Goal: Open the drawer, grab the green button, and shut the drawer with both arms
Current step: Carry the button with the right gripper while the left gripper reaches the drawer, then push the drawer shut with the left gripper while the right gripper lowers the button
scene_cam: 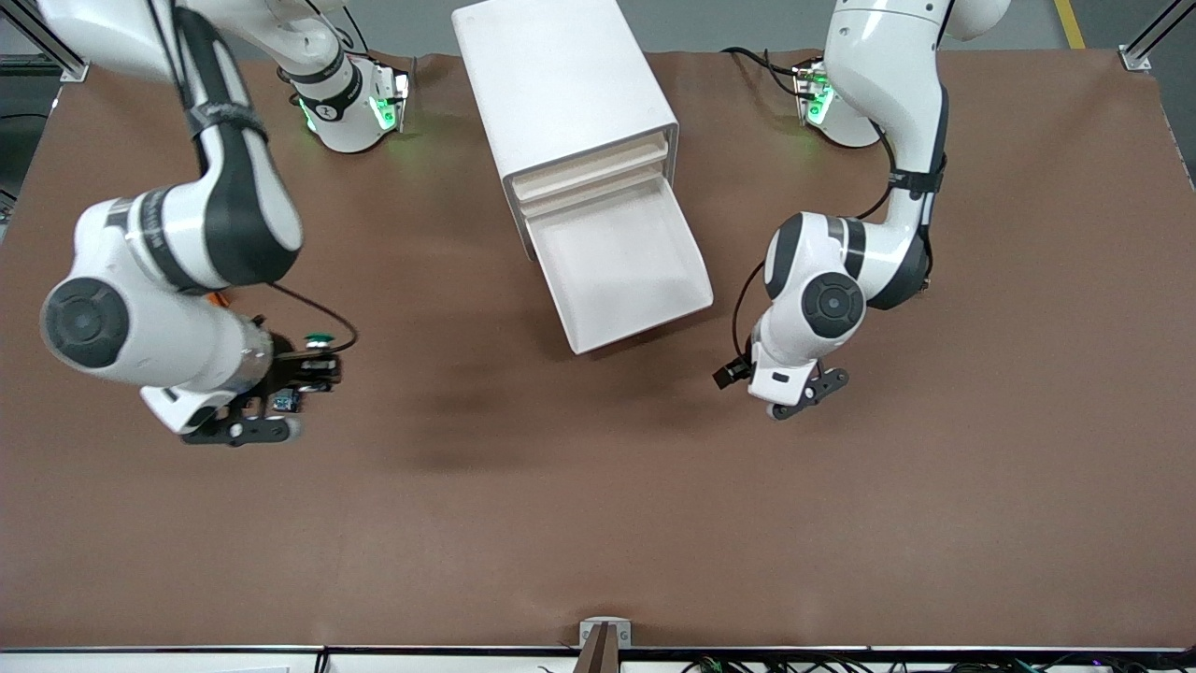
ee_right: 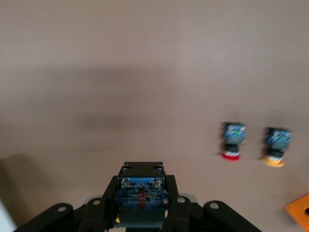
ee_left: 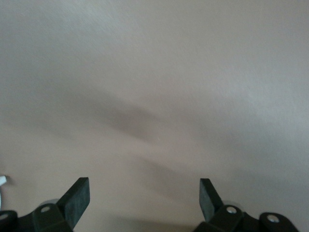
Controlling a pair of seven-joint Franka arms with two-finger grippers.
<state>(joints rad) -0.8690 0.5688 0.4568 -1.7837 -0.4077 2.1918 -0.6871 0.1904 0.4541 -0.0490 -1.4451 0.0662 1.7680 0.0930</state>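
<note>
A small grey bracket [scene_cam: 605,634] sits at the table's [scene_cam: 598,523] near edge, at 6 o'clock from the drawer in the front view.

The right gripper [scene_cam: 316,366] [ee_right: 141,186] is clamped tight on the button [scene_cam: 319,339] [ee_right: 141,193]. The right wrist view shows the blue base squeezed between the two black fingers [ee_right: 112,193], and the front view shows the green cap poking out past them. Gripper and button hang over bare table toward the right arm's end, at about 8 o'clock from the drawer. From there the right arm [scene_cam: 159,280] bends back and up to its base at 10 o'clock from the cabinet.

On the table below this gripper lie a red button [ee_right: 231,140] and a yellow button [ee_right: 276,145], both on their sides, just beside each other but apart. An orange piece [ee_right: 299,212] shows at the edge of that view. The front view hides both buttons under the arm, but shows a bit of the orange piece.

The left gripper [scene_cam: 808,394] [ee_left: 145,193] has its fingers spread wide with nothing between them. It hangs over bare table at about 4 o'clock from the drawer. The left arm [scene_cam: 841,271] is moving there, rising to its base at 2 o'clock from the cabinet.

The drawer [scene_cam: 621,271] is pulled well out of the cabinet [scene_cam: 561,84], its front end nearer the camera. It is the lowest of the drawers that show. The others [scene_cam: 589,173] above it are pushed in.
</note>
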